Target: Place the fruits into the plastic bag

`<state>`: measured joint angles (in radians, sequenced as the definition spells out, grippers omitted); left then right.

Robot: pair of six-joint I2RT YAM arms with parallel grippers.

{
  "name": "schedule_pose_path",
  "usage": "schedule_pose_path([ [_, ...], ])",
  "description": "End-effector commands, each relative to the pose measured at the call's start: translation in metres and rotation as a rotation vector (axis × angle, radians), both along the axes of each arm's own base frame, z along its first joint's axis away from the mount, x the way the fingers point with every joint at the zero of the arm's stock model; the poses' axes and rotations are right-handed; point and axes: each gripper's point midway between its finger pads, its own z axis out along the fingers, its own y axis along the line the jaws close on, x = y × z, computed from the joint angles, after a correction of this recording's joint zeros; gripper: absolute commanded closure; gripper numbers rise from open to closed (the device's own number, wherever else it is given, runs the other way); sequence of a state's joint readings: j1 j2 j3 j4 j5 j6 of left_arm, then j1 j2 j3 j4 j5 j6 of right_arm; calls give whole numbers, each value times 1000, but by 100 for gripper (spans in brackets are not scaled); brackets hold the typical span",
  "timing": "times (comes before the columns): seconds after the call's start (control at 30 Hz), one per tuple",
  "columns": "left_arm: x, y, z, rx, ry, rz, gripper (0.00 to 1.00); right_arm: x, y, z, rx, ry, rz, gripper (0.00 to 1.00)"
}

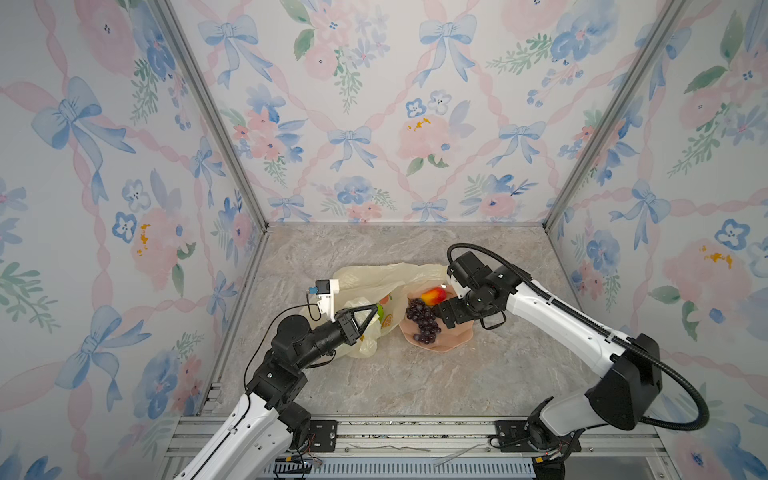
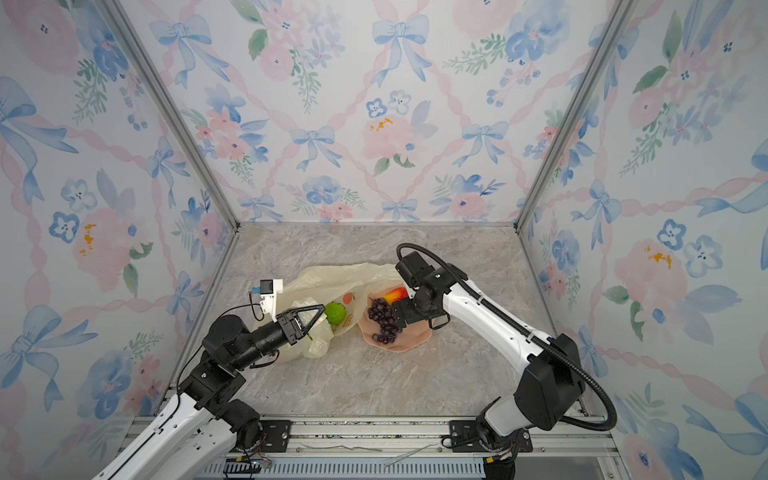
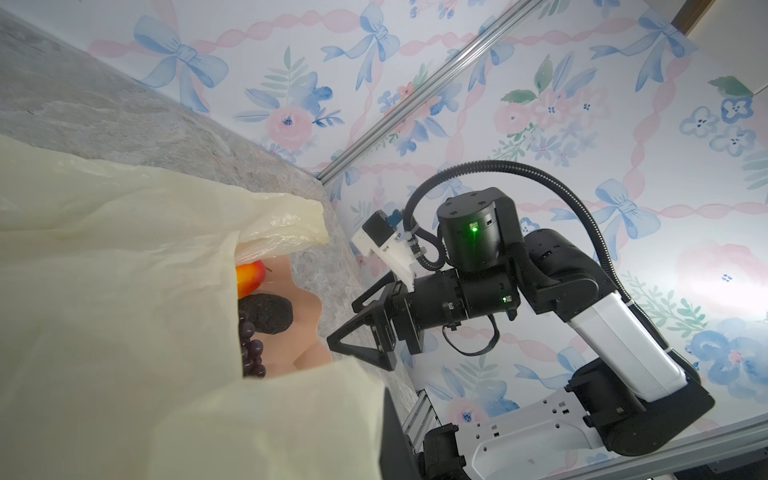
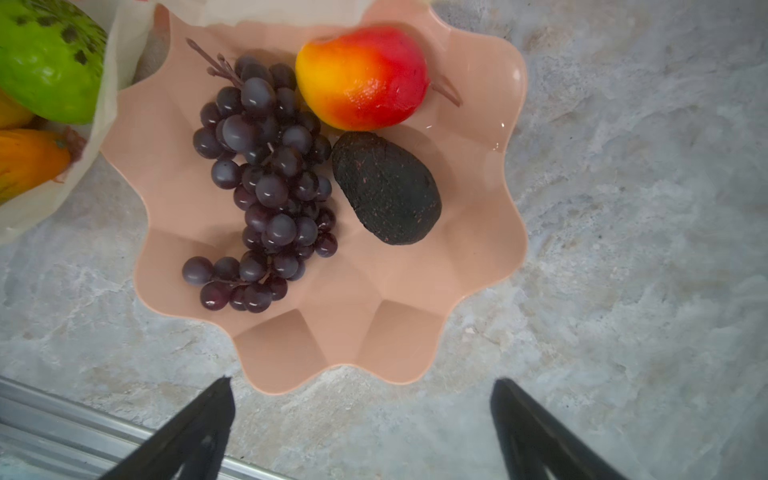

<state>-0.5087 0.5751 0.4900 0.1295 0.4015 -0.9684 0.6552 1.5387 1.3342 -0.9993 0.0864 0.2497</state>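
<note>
The left gripper (image 2: 321, 309) is clamped shut on the rim of the plastic bag (image 1: 374, 278), with a lime (image 2: 335, 312) lodged inside. On the pink dish (image 4: 340, 340) just beside it, the grape bunch (image 4: 266, 183) is laid ahead of the wide-spread right gripper (image 4: 363, 380), long axis crosswise to its jaws; this arm is judged nearer.

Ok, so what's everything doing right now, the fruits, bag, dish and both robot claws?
plastic bag: on the table, mouth lifted open.
left gripper: shut on the plastic bag.
pink dish: on the table, holding three fruits.
right gripper: open, empty, over the pink dish.
grape bunch: in the dish.
mango: in the dish.
dark fruit: in the dish.
green fruit: inside the bag.
orange fruit: inside the bag.
</note>
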Motion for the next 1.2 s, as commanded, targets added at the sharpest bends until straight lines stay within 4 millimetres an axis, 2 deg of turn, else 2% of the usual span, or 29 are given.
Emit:
schedule_pose_path([
  [0.0, 1, 2, 2, 18, -28, 5, 100, 20, 8, -8, -72, -48, 112, 0],
  [0.17, 2, 2, 4, 28, -29, 8, 100, 31, 17, -35, -129, -13, 227, 1],
  [0.4, 5, 2, 7, 48, -28, 7, 100, 43, 11, -60, -195, 24, 290, 2],
  [0.53, 6, 2, 10, 45, -34, 9, 100, 48, 11, -70, -224, 46, 307, 10],
  [0.57, 10, 0, 4, 57, -12, 8, 100, 49, 10, -73, -230, 51, 306, 12],
  [0.9, 14, 2, 4, 61, -7, 17, 100, 63, -5, -82, -269, 70, 281, 21],
  [1.17, 15, 4, 2, 52, -1, 27, 100, 65, 0, -90, -256, 88, 278, 24],
])
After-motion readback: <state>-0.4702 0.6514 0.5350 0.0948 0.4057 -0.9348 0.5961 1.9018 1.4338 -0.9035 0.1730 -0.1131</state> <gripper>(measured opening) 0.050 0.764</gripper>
